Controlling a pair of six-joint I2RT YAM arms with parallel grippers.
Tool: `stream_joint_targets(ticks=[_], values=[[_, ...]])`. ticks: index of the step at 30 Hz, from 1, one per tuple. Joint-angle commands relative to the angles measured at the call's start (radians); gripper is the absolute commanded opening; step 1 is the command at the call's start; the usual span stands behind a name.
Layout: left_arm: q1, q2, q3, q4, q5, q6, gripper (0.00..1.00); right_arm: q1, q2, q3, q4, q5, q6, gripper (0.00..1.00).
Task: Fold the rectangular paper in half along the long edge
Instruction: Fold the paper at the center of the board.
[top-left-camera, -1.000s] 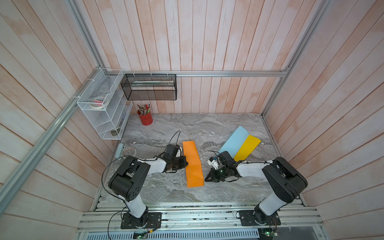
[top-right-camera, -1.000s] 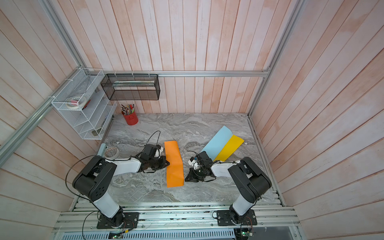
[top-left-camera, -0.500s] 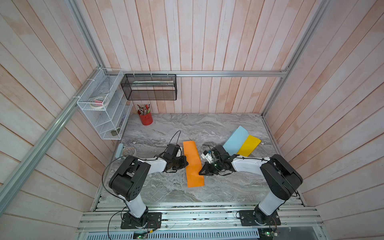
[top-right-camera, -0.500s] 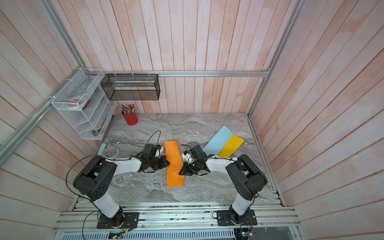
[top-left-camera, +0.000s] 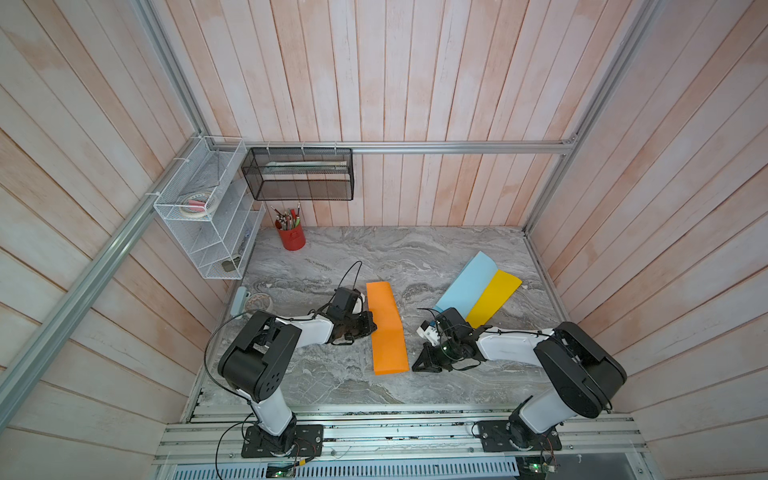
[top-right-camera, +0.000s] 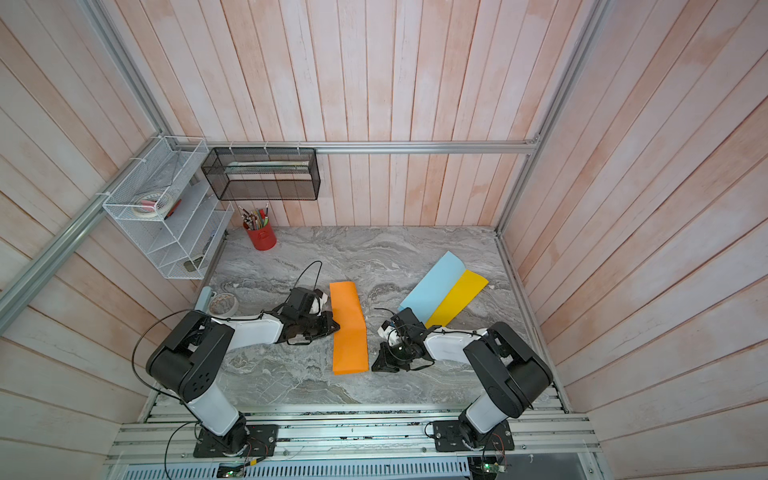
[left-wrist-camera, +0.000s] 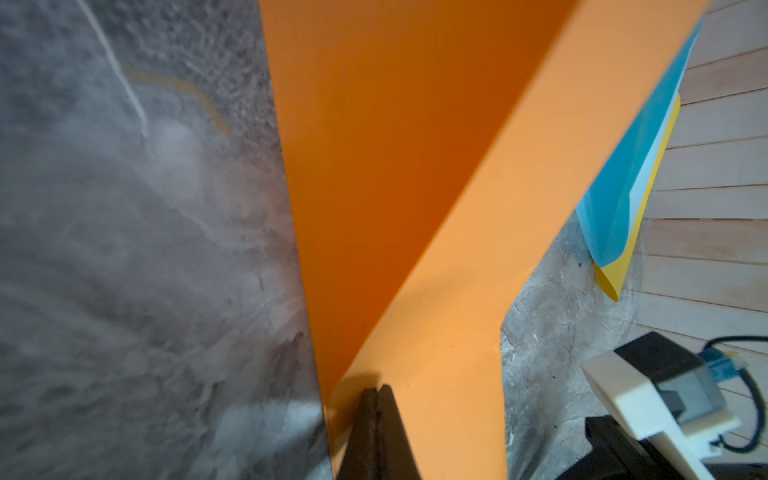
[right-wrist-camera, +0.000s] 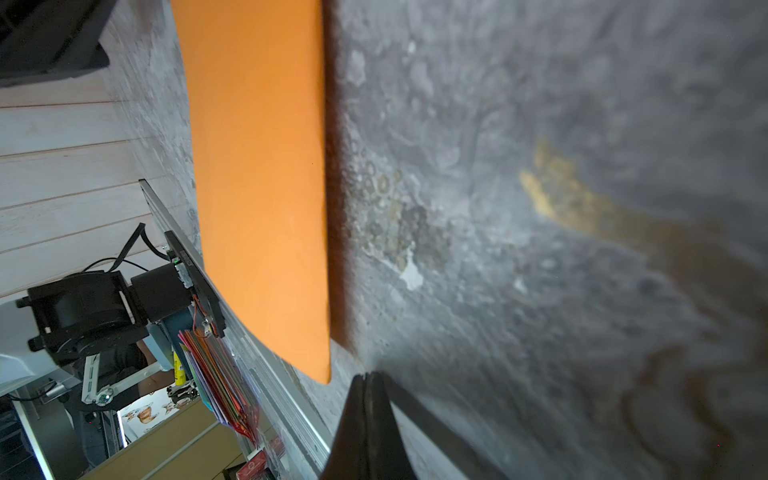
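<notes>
Mid-frame, the paper (top-left-camera: 386, 328) lies loosely doubled; the left gripper (top-left-camera: 372, 326), fingers together, pins its edge, so the right gripper (top-left-camera: 415, 366), also closed, likely must flatten the crease.

Left gripper (top-left-camera: 372, 328), right gripper (top-left-camera: 417, 367): both closed

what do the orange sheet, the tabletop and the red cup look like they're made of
Orange sheet: paper or thin card, matte; it bends over in a soft fold without glare.
Tabletop: grey veined stone look, low sheen; real marble or a print, cannot tell.
Red cup: likely painted metal, smooth; too small to be sure.
</notes>
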Motion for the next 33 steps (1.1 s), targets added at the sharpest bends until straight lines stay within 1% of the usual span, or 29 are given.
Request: stream_joint_targets(ticks=[1, 3, 6, 10, 13, 17, 20, 22, 25, 27, 29, 33], values=[[-0.006, 0.050, -0.033, -0.116, -0.057, 0.017, 0.00, -0.005, 0.013, 0.106, -0.030, 0.016, -0.020, 0.00], [-0.006, 0.048, -0.035, -0.117, -0.060, 0.017, 0.00, -0.004, 0.030, 0.151, -0.024, 0.013, -0.013, 0.00], [-0.006, 0.050, -0.037, -0.111, -0.056, 0.012, 0.00, 0.004, 0.048, 0.166, 0.019, 0.010, 0.010, 0.00], [-0.006, 0.057, -0.026, -0.115, -0.054, 0.015, 0.00, 0.014, 0.090, 0.130, 0.047, -0.003, 0.020, 0.00], [-0.006, 0.056, -0.023, -0.120, -0.058, 0.018, 0.00, 0.015, 0.097, 0.066, 0.077, -0.004, 0.026, 0.00], [-0.005, 0.057, -0.028, -0.117, -0.058, 0.018, 0.00, 0.015, 0.060, -0.027, 0.096, -0.008, 0.046, 0.00], [-0.006, 0.058, -0.029, -0.118, -0.057, 0.020, 0.00, 0.004, 0.016, -0.073, 0.045, 0.017, 0.026, 0.00], [-0.005, 0.058, -0.031, -0.117, -0.057, 0.021, 0.00, -0.019, -0.017, -0.074, 0.013, 0.019, 0.007, 0.00], [-0.007, 0.059, -0.033, -0.109, -0.051, 0.017, 0.00, -0.072, -0.051, -0.015, -0.006, 0.005, -0.026, 0.00], [-0.009, 0.058, -0.037, -0.099, -0.048, 0.013, 0.00, -0.103, -0.038, 0.056, 0.001, -0.009, -0.050, 0.00], [-0.012, 0.063, -0.036, -0.092, -0.044, 0.009, 0.00, -0.128, 0.012, 0.163, 0.004, -0.029, -0.077, 0.00], [-0.018, 0.077, -0.033, -0.081, -0.041, 0.006, 0.00, -0.133, 0.179, 0.366, 0.014, -0.065, -0.100, 0.00]])
